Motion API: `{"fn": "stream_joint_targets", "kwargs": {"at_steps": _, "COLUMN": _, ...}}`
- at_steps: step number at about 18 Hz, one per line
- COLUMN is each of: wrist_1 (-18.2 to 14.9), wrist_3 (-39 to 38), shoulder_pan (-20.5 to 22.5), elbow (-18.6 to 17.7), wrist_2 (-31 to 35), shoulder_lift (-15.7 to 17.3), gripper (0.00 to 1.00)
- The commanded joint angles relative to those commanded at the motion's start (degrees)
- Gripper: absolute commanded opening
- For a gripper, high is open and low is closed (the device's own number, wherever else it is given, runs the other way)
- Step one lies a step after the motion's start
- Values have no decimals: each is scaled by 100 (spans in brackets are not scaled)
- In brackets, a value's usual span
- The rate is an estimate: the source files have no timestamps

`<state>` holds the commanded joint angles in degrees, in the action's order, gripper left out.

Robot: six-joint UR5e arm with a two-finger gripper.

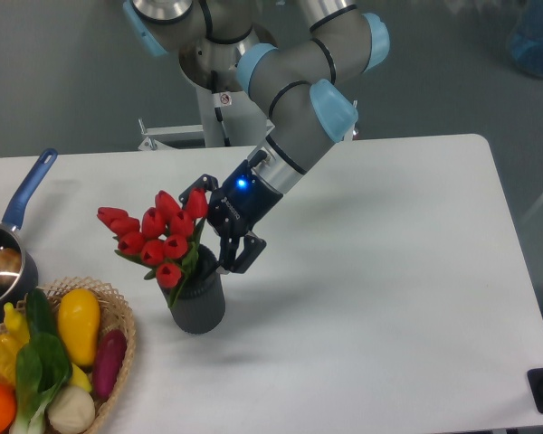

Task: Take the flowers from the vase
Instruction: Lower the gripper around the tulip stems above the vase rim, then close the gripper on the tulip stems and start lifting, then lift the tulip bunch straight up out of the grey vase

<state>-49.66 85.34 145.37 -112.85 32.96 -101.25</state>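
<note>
A wicker basket [118, 316] of toy vegetables sits at the front left. Just right of it, the grey vase [199, 303] holds red flowers [154, 240] leaning left. The gripper [219, 231], jaws apart, flanks the stems above the vase mouth.

You have only one camera here. It stands in front of the table [416, 298], opposite the robot base [224, 63], and it looks down on the white top from a raised position. It is at middle distance: you see nearly the whole table, but the left edge cuts the saucepan [4, 262] and the basket [118, 353]. No second view exists to compare.
</note>
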Motion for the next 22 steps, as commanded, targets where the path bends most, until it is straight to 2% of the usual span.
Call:
{"fn": "stream_joint_targets", "kwargs": {"at_steps": 2, "wrist_1": 0, "wrist_3": -9, "shoulder_pan": -9, "elbow": 0, "wrist_2": 9, "shoulder_lift": 0, "gripper": 34}}
{"fn": "stream_joint_targets", "kwargs": {"at_steps": 4, "wrist_1": 0, "wrist_3": -9, "shoulder_pan": -9, "elbow": 0, "wrist_2": 9, "shoulder_lift": 0, "gripper": 5}}
{"fn": "stream_joint_targets", "kwargs": {"at_steps": 5, "wrist_1": 9, "wrist_3": -9, "shoulder_pan": 0, "elbow": 9, "wrist_2": -9, "shoulder_lift": 9, "gripper": 0}}
{"fn": "stream_joint_targets", "kwargs": {"at_steps": 10, "wrist_1": 0, "wrist_3": -140, "shoulder_pan": 79, "elbow": 9, "wrist_2": -368, "shoulder_lift": 281, "gripper": 0}}
{"fn": "stream_joint_targets", "kwargs": {"at_steps": 15, "wrist_1": -9, "wrist_3": -877, "shoulder_pan": 123, "elbow": 96, "wrist_2": -641, "shoulder_lift": 720, "gripper": 0}}
{"fn": "stream_joint_targets", "kwargs": {"at_steps": 22, "wrist_1": -202, "wrist_3": -1564, "shoulder_pan": 342, "elbow": 597, "wrist_2": -677, "shoulder_lift": 1300, "gripper": 0}}
